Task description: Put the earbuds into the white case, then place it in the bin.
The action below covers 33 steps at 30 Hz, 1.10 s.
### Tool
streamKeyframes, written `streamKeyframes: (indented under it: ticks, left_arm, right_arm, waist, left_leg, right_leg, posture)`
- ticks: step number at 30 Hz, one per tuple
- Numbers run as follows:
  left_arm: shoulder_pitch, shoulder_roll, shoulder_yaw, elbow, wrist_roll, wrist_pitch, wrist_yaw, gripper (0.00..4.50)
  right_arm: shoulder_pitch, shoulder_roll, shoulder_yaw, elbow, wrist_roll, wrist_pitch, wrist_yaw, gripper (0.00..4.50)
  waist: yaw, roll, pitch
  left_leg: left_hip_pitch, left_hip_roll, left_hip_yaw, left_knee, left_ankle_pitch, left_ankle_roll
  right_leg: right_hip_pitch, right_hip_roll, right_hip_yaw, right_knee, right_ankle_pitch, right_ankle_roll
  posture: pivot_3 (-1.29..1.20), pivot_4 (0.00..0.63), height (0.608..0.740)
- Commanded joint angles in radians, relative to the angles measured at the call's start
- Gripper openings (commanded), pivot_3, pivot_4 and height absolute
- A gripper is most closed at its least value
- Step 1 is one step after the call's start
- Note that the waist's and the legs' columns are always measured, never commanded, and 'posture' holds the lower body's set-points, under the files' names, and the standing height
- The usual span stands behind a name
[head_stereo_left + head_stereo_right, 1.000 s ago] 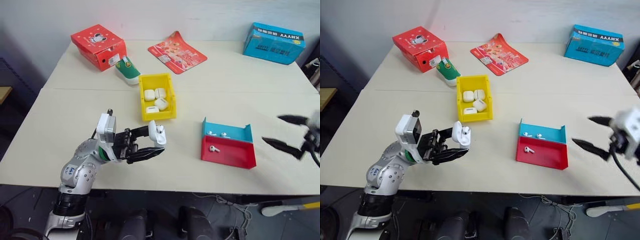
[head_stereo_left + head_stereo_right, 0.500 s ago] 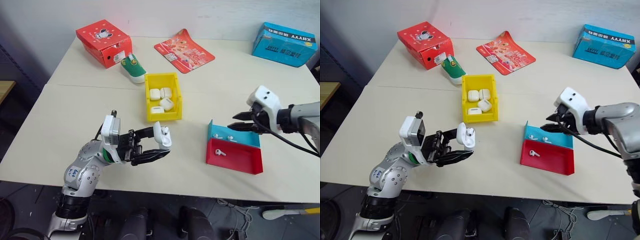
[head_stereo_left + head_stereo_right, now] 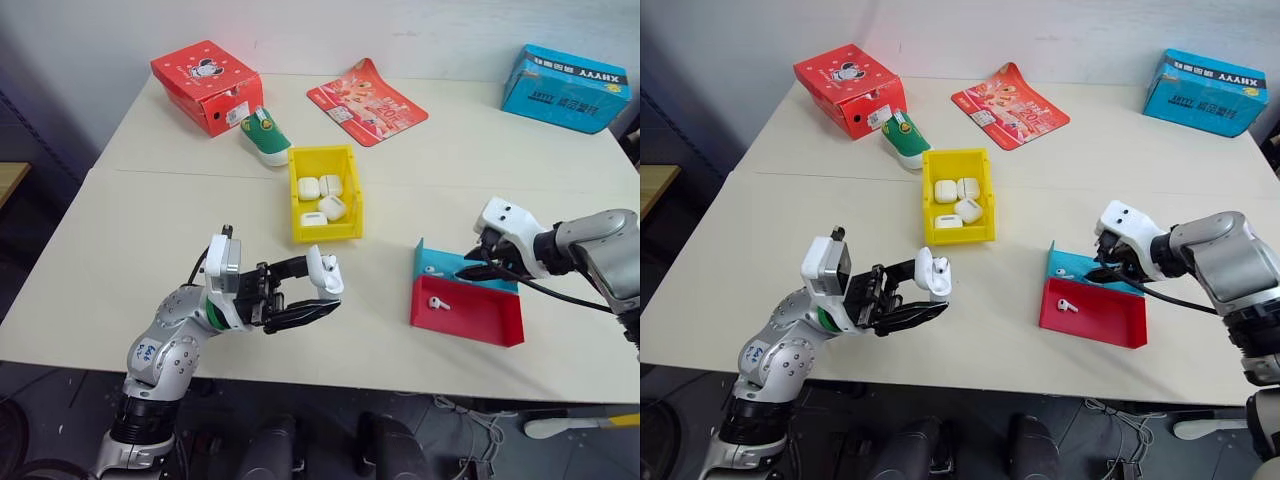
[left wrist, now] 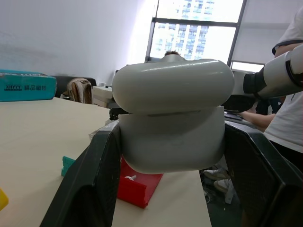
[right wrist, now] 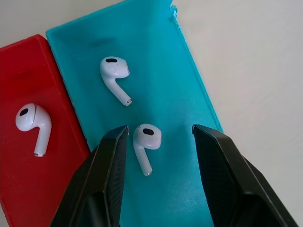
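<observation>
- Hovering over the blue half of the red-and-blue tray (image 3: pixel 470 320), the right gripper (image 5: pixel 158 142) has its jaws spread on either side of one earbud (image 5: pixel 143 140), not yet touching it. If the closing is off-centre, a finger could flick the smooth little piece across the tray or out onto the bench (image 3: pixel 130 220).
- A second earbud (image 5: pixel 116 73) lies near it in the same half and a third (image 5: pixel 32 120) in the red half; a wide sweep may knock either one.
- The blue wall stands close to the outer finger; catching it could shove the whole tray.
- The left gripper (image 3: pixel 315 292) is pinching the white case (image 3: pixel 324 272) by its lower body above the bench, with the lid tipped up. The glossy shell could twist or slip if the bud is pushed in hard.
- The stem probably has to meet its socket squarely; if tilted, it may jam.
- The yellow bin (image 3: pixel 322 195) sits well apart toward the back and already holds several cases; a careless drop could bounce off them.
</observation>
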Motion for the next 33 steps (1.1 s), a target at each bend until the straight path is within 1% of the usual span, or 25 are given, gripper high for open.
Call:
streamKeyframes:
  ticks: [1, 9, 23, 24, 25, 26, 29, 33]
  left_arm:
    - [0.003, 0.000, 0.006, -0.046, -0.007, -0.015, 0.003, 2.80]
    - [-0.003, -0.003, 0.004, -0.041, -0.003, -0.019, 0.002, 2.80]
    - [-0.001, -0.001, 0.011, -0.042, -0.002, -0.021, 0.009, 2.80]
    - [-0.002, -0.001, 0.011, -0.042, -0.002, -0.021, 0.009, 2.80]
    - [-0.002, 0.000, 0.011, -0.042, -0.002, -0.022, 0.009, 2.80]
    - [-0.002, 0.000, 0.011, -0.041, -0.002, -0.022, 0.009, 2.80]
    - [-0.005, 0.001, 0.011, -0.038, -0.002, -0.023, 0.008, 2.80]
    - [-0.013, 0.003, 0.011, -0.029, -0.001, -0.024, 0.004, 2.80]
  right_arm:
    - [-0.008, 0.012, -0.001, 0.000, -0.026, -0.008, 0.017, 2.18]
    - [-0.006, 0.023, 0.031, 0.022, -0.083, -0.007, 0.047, 2.18]
    - [0.003, 0.041, 0.034, 0.044, -0.133, -0.035, 0.082, 2.18]
    - [0.006, 0.039, 0.035, 0.039, -0.132, -0.034, 0.087, 1.88]
    - [0.009, 0.039, 0.034, 0.035, -0.132, -0.031, 0.089, 1.80]
    - [0.012, 0.040, 0.033, 0.031, -0.133, -0.030, 0.089, 1.57]
    - [0.017, 0.043, 0.028, 0.027, -0.134, -0.029, 0.086, 0.52]
    - [0.018, 0.047, 0.022, 0.030, -0.133, -0.033, 0.078, 0.52]
  waist:
    - [-0.001, 0.000, 0.000]
    - [-0.001, 0.000, 0.000]
    - [-0.001, 0.000, 0.000]
    - [-0.001, 0.000, 0.000]
    - [-0.001, 0.000, 0.000]
    - [-0.002, 0.000, 0.000]
    - [-0.003, 0.000, 0.000]
    - [-0.003, 0.000, 0.000]
  left_leg:
    - [0.000, 0.000, 0.000, 0.001, 0.000, 0.000]
    - [0.000, 0.001, 0.000, 0.003, 0.000, -0.001]
    - [0.000, 0.001, 0.000, 0.004, 0.000, -0.001]
    - [0.000, 0.001, 0.000, 0.004, 0.000, -0.001]
    - [0.000, 0.001, 0.000, 0.004, 0.000, -0.001]
    - [0.000, 0.001, 0.000, 0.005, 0.000, -0.001]
    - [0.000, 0.001, 0.000, 0.005, -0.001, -0.001]
    - [0.000, 0.001, 0.000, 0.005, -0.001, -0.001]
  right_leg:
    - [0.000, 0.000, 0.000, 0.000, 0.000, 0.000]
    - [0.000, 0.000, 0.001, 0.001, 0.000, 0.000]
    - [0.000, 0.000, 0.001, 0.002, 0.000, 0.000]
    - [0.000, 0.000, 0.001, 0.002, 0.000, 0.000]
    - [0.000, 0.000, 0.001, 0.002, 0.000, 0.000]
    - [0.000, 0.000, 0.001, 0.002, 0.000, 0.000]
    - [0.000, 0.000, 0.001, 0.002, 0.000, 0.000]
    - [0.000, -0.001, 0.001, 0.002, 0.000, 0.000]
  posture:
    - [0.00, 0.150, 0.740]
    - [0.00, 0.150, 0.740]
    - [0.00, 0.150, 0.740]
    - [0.00, 0.150, 0.740]
    - [0.00, 0.150, 0.740]
    - [0.00, 0.150, 0.740]
    - [0.00, 0.150, 0.740]
    - [0.00, 0.150, 0.740]
